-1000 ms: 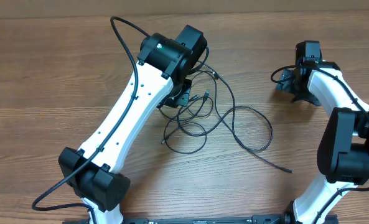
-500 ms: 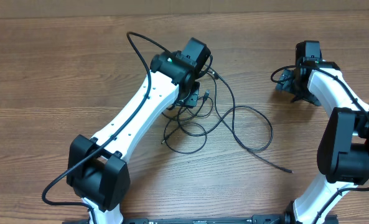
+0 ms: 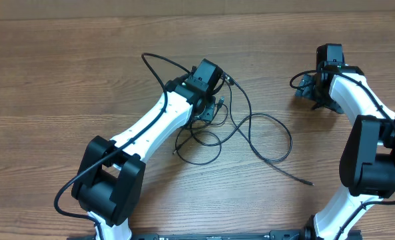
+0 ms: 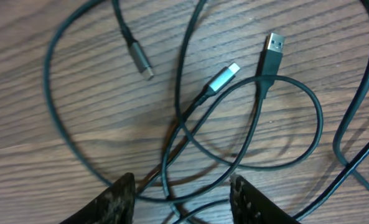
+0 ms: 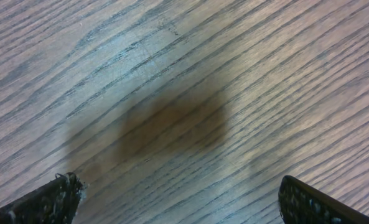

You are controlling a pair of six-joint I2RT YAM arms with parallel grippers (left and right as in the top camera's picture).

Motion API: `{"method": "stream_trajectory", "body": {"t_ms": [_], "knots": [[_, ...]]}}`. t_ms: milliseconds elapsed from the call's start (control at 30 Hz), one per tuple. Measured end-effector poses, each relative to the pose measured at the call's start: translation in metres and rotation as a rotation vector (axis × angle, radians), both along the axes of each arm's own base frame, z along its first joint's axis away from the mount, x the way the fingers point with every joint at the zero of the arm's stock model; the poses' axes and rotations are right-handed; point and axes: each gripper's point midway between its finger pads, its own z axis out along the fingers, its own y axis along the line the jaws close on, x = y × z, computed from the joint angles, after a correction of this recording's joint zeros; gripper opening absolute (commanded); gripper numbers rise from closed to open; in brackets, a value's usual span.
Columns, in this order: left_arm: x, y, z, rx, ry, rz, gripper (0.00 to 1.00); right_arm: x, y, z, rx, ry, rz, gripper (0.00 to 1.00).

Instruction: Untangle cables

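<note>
Plainly, our left gripper (image 4: pixel 181 190) stands with jaws apart over the cables (image 4: pixel 269 61), clamping nothing. Toward 3 o'clock, our right gripper (image 5: pixel 179 186) gapes wide above the table (image 5: pixel 172 62).

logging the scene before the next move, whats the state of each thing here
cables: tangled in loose overlapping loops, flat on the table
usb plug: unplugged, lying loose
silver plug: unplugged, beside the usb plug
left gripper: jaws open over the tangle, strands still below them, nothing clamped
right gripper: jaws wide open, empty, away from the cables
</note>
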Motion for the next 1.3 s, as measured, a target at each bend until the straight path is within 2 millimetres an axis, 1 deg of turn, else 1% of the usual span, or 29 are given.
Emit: {"method": "stream_trajectory", "body": {"t_ms": [33,267,433,600,667,767,800,900,1067,1100,1133,1233,1300], "knots": [[-0.001,-0.001,-0.002,-0.007,0.001,-0.003,0.43,0.000,0.000,0.000,0.000,0.000,0.000,1.00],[-0.005,-0.011,-0.016,-0.069,0.014,-0.024,0.41,0.000,0.000,0.000,0.000,0.000,0.000,1.00],[0.002,-0.016,-0.017,-0.096,-0.024,-0.026,0.37,0.000,0.000,0.000,0.000,-0.001,0.000,1.00],[0.003,-0.020,-0.016,-0.110,-0.030,-0.031,0.35,0.000,0.000,0.000,0.000,0.000,0.000,1.00],[0.003,-0.020,-0.016,-0.112,-0.032,-0.032,0.33,0.000,0.000,0.000,0.000,-0.001,0.000,1.00],[0.002,-0.021,-0.016,-0.116,-0.029,-0.029,0.27,0.000,0.000,0.000,0.000,-0.001,0.000,1.00],[0.002,-0.022,-0.016,-0.117,-0.029,-0.028,0.24,0.000,0.000,0.000,0.000,-0.001,0.000,1.00],[0.002,-0.023,-0.016,-0.122,-0.027,-0.019,0.04,0.000,0.000,0.000,0.000,-0.001,0.000,1.00],[0.000,-0.027,-0.016,-0.127,-0.028,-0.023,0.04,0.000,0.000,0.000,0.000,-0.001,0.000,1.00],[0.000,-0.027,-0.015,-0.128,-0.029,-0.023,0.06,0.000,0.000,0.000,0.000,0.000,0.000,1.00],[0.001,-0.028,-0.015,-0.129,-0.031,-0.023,0.13,0.000,0.000,0.000,0.000,-0.001,0.000,1.00],[0.001,-0.028,-0.015,-0.132,-0.034,-0.018,0.15,0.000,0.000,0.000,0.000,-0.001,0.000,1.00],[0.001,-0.028,-0.015,-0.132,-0.033,-0.018,0.22,0.000,0.000,0.000,0.000,-0.001,0.000,1.00]]}}
